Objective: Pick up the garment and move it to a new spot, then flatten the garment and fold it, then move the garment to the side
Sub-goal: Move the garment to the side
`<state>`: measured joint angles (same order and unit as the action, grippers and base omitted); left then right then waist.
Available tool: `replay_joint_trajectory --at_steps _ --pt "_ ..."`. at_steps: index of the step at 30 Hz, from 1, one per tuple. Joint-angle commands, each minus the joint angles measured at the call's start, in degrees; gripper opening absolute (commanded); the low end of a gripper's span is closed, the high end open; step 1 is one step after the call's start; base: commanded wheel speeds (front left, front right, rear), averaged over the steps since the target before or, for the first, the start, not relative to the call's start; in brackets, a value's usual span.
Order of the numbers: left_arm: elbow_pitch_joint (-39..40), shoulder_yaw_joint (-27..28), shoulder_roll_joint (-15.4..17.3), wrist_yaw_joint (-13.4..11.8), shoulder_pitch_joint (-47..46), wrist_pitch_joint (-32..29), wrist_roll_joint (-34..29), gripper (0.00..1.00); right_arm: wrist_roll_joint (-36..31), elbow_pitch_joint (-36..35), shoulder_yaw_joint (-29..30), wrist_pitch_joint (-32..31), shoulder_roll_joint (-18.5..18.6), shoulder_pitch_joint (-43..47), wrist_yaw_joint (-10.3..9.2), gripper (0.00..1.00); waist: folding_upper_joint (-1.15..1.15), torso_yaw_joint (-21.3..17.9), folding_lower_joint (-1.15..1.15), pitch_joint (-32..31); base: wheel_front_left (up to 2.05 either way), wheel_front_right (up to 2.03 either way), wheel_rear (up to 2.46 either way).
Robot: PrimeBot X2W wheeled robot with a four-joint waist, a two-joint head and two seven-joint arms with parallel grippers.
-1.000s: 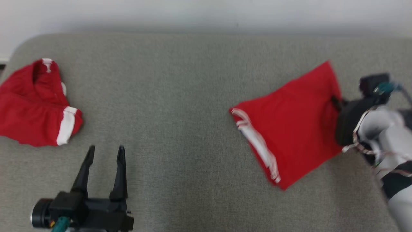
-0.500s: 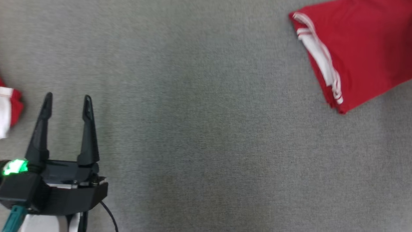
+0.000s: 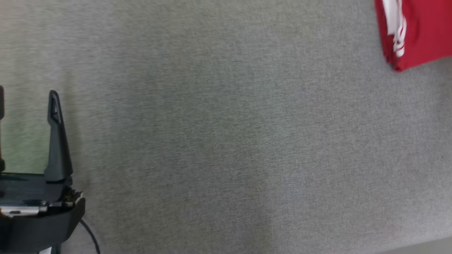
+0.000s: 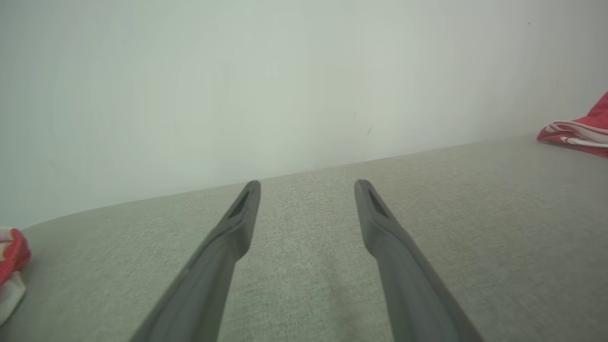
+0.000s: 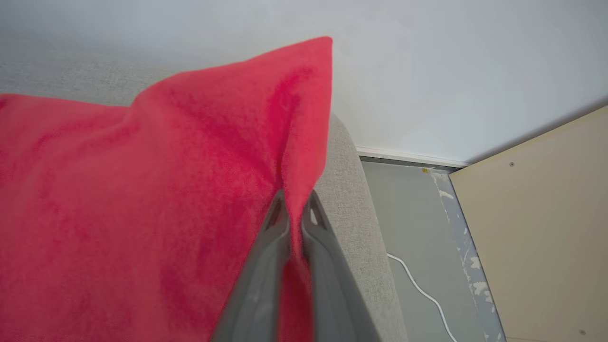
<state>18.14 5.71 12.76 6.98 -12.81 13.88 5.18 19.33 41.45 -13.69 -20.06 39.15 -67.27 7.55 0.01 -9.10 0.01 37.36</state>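
Note:
The garment [image 3: 420, 31] is red with white stripes and lies folded on the grey surface, cut off by the head view's top right corner. The right wrist view has its red cloth [image 5: 142, 190] across the left half. My right gripper [image 5: 295, 209] is shut on the cloth's edge, which rises in a peak between the fingers. My left gripper [image 3: 27, 95] stands open at the lower left of the head view, far from the garment, with nothing between its fingers [image 4: 307, 185]. From the left wrist, the garment's striped end [image 4: 577, 135] lies at the far right.
A grey fabric-covered surface [image 3: 226, 141] runs under everything, backed by a white wall [image 4: 285, 71]. A second red and white garment [image 4: 12, 266] lies at its left end. Past the surface's right edge [image 5: 351, 199] is floor with a white cable [image 5: 418, 289] and a beige panel [image 5: 536, 228].
The head camera has dipped and swung, so the whole picture shifted. The garment now sits farther right of my left gripper. Both grippers keep their states.

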Motion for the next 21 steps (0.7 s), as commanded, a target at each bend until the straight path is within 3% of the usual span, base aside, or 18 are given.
replay_joint_trajectory --at_steps 1,12,16,17,18,19,21 --pt "1.1 0.4 0.5 -0.4 0.9 -0.5 -0.3 1.00 -0.4 0.6 -0.2 0.5 0.8 -1.4 -0.16 0.00 -0.01 -2.3 -0.01 2.3 0.00 0.00 0.00" --pt "5.3 0.8 1.7 -0.6 2.2 -2.2 0.0 1.00 -1.1 6.4 -1.3 4.4 3.7 -7.7 -0.16 0.00 -0.01 -2.1 -0.01 3.9 0.00 0.00 0.00" --pt "5.8 1.1 1.7 -0.9 2.3 -2.2 0.1 1.00 -1.0 8.5 -1.9 7.2 3.1 -8.8 -0.16 0.00 -0.01 -2.1 -0.01 4.2 0.00 0.00 0.00" --pt "5.8 1.1 1.8 -1.0 2.4 -2.2 0.1 1.00 -1.0 9.0 -2.2 7.8 2.8 -9.0 -0.16 0.29 -0.01 -2.2 -0.01 4.2 0.00 0.00 0.00" --pt "5.7 1.2 1.8 -1.2 2.5 -2.2 0.2 1.00 -1.0 9.5 -2.4 8.4 2.6 -9.2 -0.16 0.80 -0.01 -2.2 -0.01 4.2 0.00 0.00 0.00" --pt "5.6 1.2 1.8 -1.3 2.6 -2.1 0.2 1.00 -1.0 9.9 -2.6 8.8 2.4 -9.4 -0.16 1.00 -0.01 -2.3 -0.01 4.1 0.00 0.00 0.00" --pt "5.2 1.1 1.7 -1.4 2.6 -2.0 0.2 1.00 -1.3 10.9 -2.9 9.9 2.3 -9.7 -0.16 1.00 -0.01 -2.4 -0.01 3.7 0.00 0.00 0.00"
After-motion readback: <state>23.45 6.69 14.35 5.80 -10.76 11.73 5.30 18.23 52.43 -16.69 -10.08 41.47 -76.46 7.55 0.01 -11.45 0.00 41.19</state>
